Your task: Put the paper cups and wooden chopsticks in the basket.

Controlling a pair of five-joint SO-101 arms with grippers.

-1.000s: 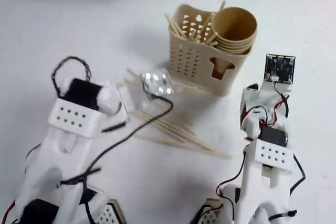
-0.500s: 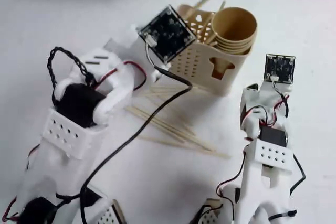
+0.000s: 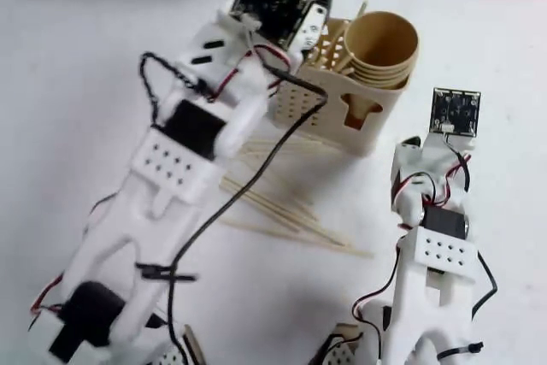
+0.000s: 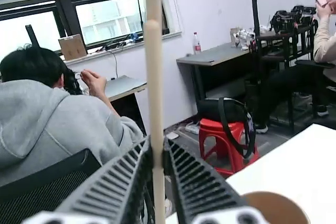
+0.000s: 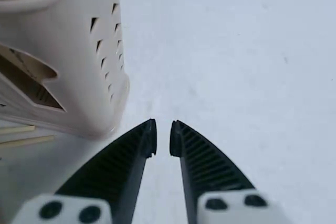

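— What is held by the left jaws?
— A slim pale wooden chopstick [image 4: 154,77] is clamped between them, over the cream perforated plastic basket [image 3: 325,100] in which tan stacked paper cups [image 3: 382,44] are kept.
— And the right jaws?
— A narrow gap is left and nothing is gripped; the basket is just beside them.

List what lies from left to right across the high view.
Left arm → loose chopsticks on the table → paper cups → right arm. The basket is left out, since it overlaps both the chopsticks and the cups.
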